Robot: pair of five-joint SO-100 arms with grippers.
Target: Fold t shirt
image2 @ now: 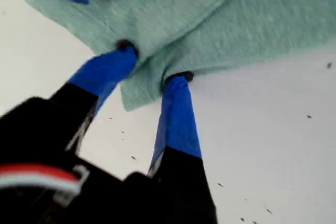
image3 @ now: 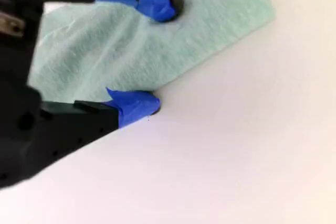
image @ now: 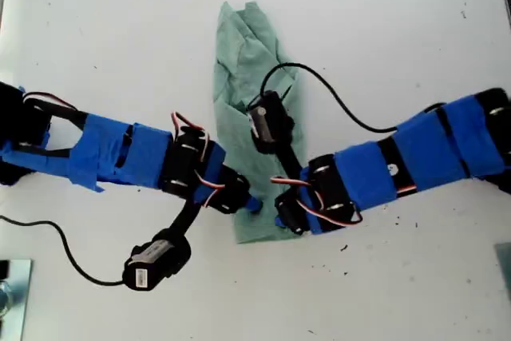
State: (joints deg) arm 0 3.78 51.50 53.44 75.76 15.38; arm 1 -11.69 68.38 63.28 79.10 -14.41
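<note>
The t shirt (image: 254,109), folded into a narrow strip, lies on the white table (image: 399,29). My first gripper (image2: 153,66) pinches a fold at the strip's edge. My second gripper (image3: 160,56), jaws parted, straddles the cloth edge, one fingertip (image3: 170,6) on the fabric.

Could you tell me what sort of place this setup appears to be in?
Probably a lab or hobby workbench, not a home laundry spot: a bare white table, two blue-taped arms with loose wiring, my first gripper and second gripper at the shirt.
</note>
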